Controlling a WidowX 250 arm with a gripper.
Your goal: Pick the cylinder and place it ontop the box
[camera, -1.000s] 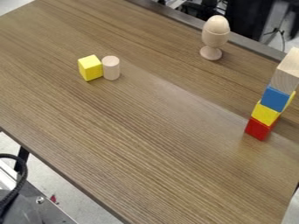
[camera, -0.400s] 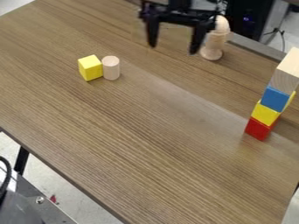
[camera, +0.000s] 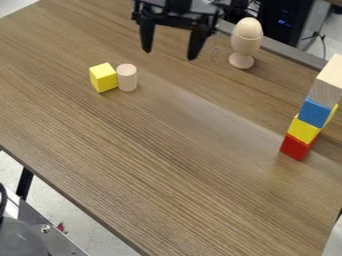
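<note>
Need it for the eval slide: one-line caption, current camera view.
Open gripper above the table, with the wooden cylinder standing beside the yellow cube, awaiting pick-and-place.

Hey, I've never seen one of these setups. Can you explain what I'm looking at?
Sure. The black machine at the top is a robot arm, and its two jaws, spread apart, hang over the table. Every picture comes from a single fixed camera, looking down at a slant. On the wood-look surface, a yellow block sits right beside a pale upright cylinder. Farther right stands a wooden egg in its cup, and at the right edge there's a tower of blocks. Nothing is held. The job is to put the cylinder on a box, probably that yellow block.
</note>
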